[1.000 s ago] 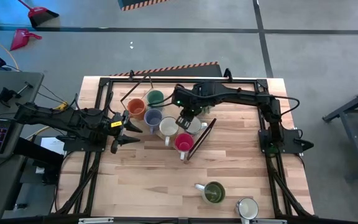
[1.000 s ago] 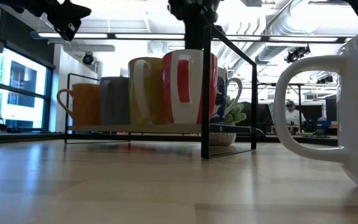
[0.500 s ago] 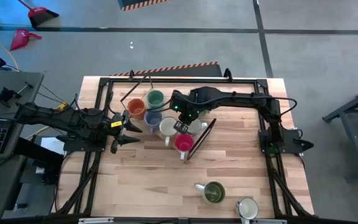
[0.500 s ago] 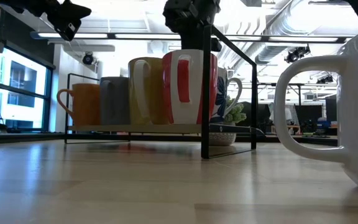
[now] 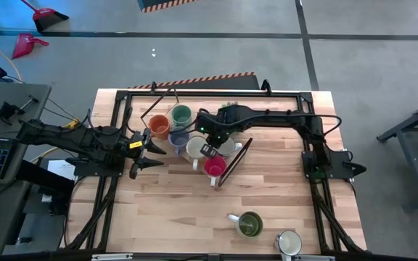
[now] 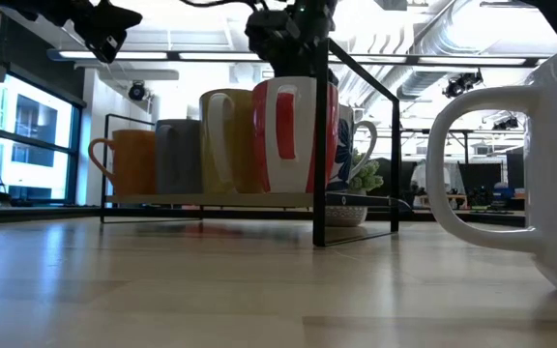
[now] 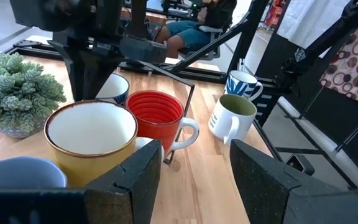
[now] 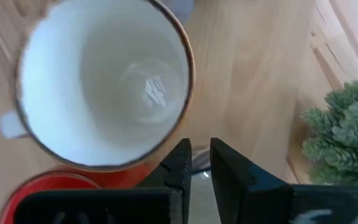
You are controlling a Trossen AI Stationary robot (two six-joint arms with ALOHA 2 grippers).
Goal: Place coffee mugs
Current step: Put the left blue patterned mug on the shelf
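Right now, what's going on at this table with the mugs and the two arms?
The right gripper hovers over the cluster of mugs in the black wire rack, just above the cream mug and beside the red mug, fingers nearly shut and holding nothing visible. The left gripper waits open at the rack's left side. An olive mug and a white mug sit apart near the table's front edge.

Left gripper [image 5: 142, 152] partly open — right gripper [image 8: 201, 163] nearly closed, pointing down.
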